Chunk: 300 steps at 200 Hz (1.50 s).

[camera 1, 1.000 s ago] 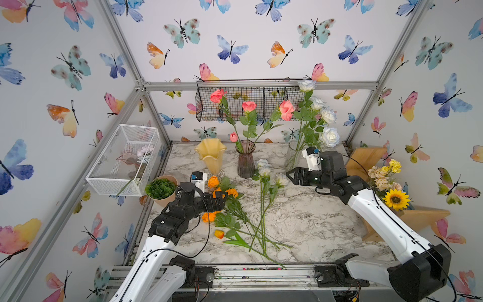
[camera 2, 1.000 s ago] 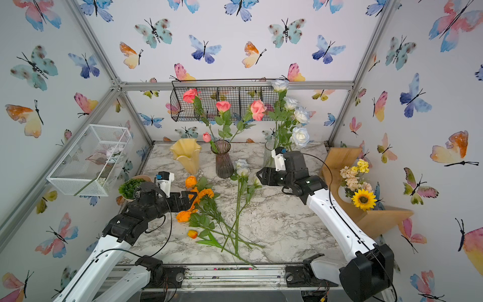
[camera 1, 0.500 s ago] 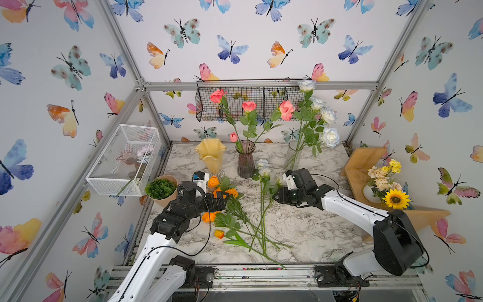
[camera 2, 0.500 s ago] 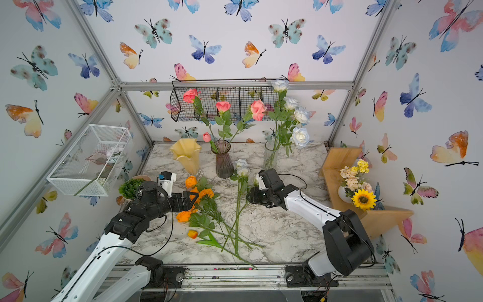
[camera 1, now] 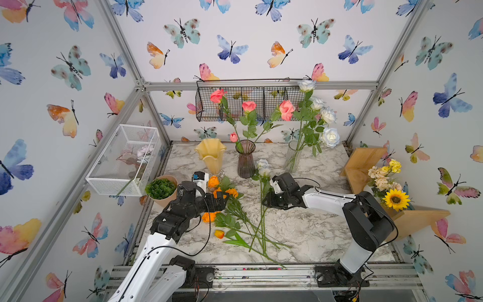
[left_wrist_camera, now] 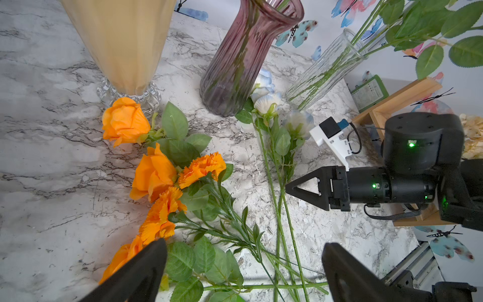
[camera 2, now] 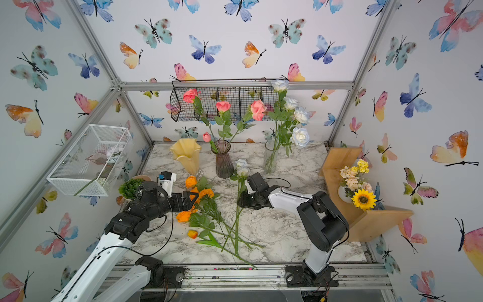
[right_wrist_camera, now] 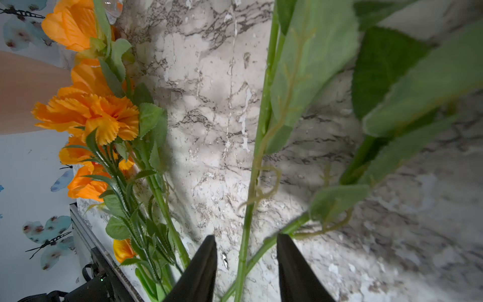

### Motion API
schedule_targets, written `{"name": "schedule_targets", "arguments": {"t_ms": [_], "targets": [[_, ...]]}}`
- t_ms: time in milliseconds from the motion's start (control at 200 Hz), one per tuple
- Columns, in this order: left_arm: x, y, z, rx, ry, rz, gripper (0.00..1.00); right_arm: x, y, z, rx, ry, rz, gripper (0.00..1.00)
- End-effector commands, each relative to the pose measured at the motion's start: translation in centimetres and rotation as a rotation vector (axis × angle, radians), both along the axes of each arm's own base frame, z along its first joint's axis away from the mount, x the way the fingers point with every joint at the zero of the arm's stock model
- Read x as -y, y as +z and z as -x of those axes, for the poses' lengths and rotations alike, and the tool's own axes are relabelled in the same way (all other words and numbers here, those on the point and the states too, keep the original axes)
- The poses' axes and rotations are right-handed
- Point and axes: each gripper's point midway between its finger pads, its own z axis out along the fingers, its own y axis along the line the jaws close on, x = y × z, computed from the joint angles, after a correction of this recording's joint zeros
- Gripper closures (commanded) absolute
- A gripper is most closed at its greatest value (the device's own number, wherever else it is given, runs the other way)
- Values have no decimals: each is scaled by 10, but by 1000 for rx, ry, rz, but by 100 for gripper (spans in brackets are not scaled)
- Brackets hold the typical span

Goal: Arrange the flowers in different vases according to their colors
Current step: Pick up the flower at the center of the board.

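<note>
Stems of the loose white-blue roses (camera 1: 262, 167) lie mid-table, just near of the clear vase (camera 1: 294, 157). The right gripper (right_wrist_camera: 244, 240) straddles one, jaws partly apart, not yet clamped, likely for lifting. To its left, the left gripper (left_wrist_camera: 243, 247) gapes empty over the orange flowers (left_wrist_camera: 154, 177).

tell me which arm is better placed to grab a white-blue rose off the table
Right: its fingers straddle a white-blue rose stem on the table; the left fingers stand open over the orange flowers.
</note>
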Motion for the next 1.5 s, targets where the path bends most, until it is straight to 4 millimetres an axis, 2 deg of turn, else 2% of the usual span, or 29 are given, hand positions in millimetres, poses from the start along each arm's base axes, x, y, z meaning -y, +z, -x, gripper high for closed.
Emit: {"name": "schedule_targets", "arguments": {"t_ms": [0, 95, 370, 631, 851, 976, 1191, 1497], "targets": [[3, 3, 2, 18, -21, 3, 1, -9, 0, -9, 18, -2, -4, 64], [2, 4, 2, 22, -20, 3, 1, -9, -7, -11, 11, -6, 8, 70], [2, 6, 3, 29, -20, 5, 1, -10, -21, -12, -6, -9, 19, 78], [2, 6, 3, 32, -19, 5, 1, -15, -22, -14, -6, -6, 4, 83], [1, 6, 3, 32, -16, 3, 1, -15, -20, -16, 1, -5, 6, 82], [1, 6, 2, 32, -13, 2, 1, -14, -23, -15, 3, 0, 12, 86], [1, 5, 2, 30, -12, 1, 1, -13, -3, -29, 82, 2, 42, 98], [0, 6, 2, 32, -9, -1, 1, -16, 31, -48, 160, -18, 43, 98]]}}
